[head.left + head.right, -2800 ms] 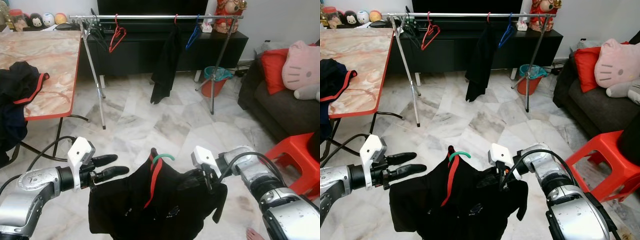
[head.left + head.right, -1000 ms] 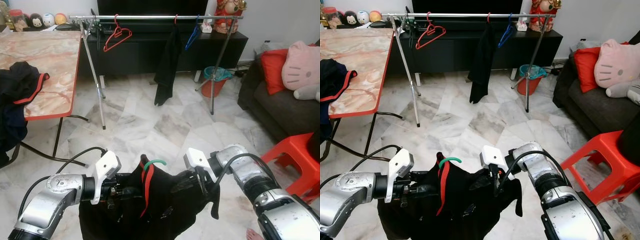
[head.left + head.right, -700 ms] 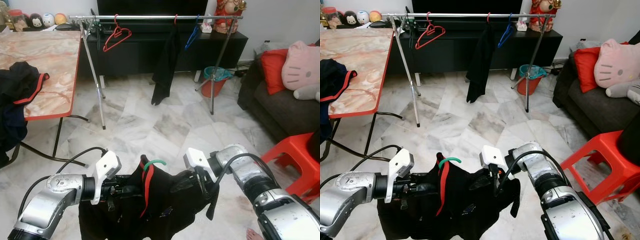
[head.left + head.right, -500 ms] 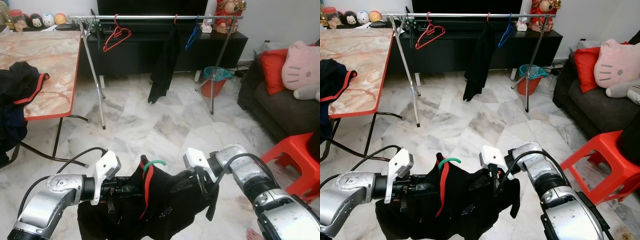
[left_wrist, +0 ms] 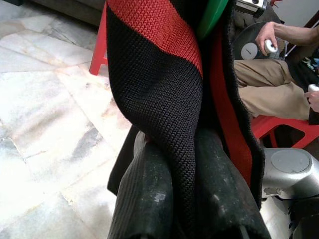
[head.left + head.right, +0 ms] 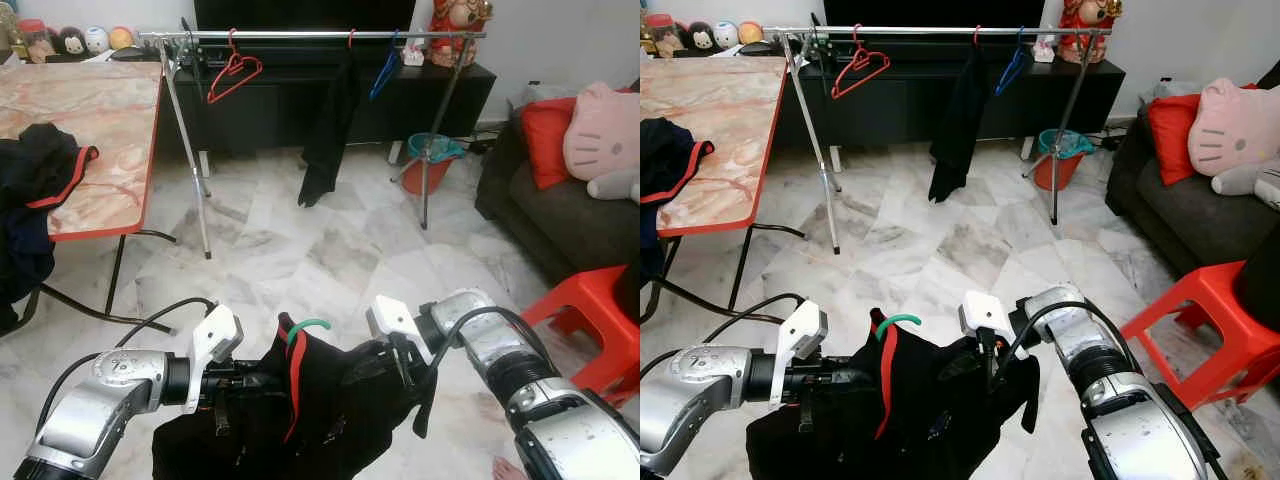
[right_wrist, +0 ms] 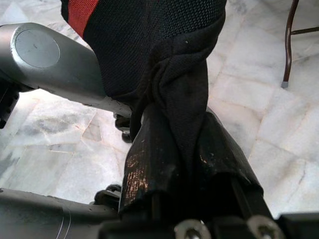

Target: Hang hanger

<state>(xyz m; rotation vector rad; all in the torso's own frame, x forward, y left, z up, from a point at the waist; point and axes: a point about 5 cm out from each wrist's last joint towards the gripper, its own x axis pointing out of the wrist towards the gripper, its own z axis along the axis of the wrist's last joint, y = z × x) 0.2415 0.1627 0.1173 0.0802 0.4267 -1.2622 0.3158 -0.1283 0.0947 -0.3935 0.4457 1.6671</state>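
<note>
Black garment with red trim (image 6: 320,420) on a green hanger (image 6: 308,327), held low in front of me, well short of the clothes rail (image 6: 310,34). My left gripper (image 5: 192,164) and right gripper (image 7: 182,149) are each clamped on bunched knit fabric. Soft, light, floppy; it will sag and swing. Better hold: hanger shoulder near the hook.

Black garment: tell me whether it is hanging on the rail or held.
Held, not hung. The left claw and right claw each pinch the black garment low over the floor; the rail stands far ahead.
</note>
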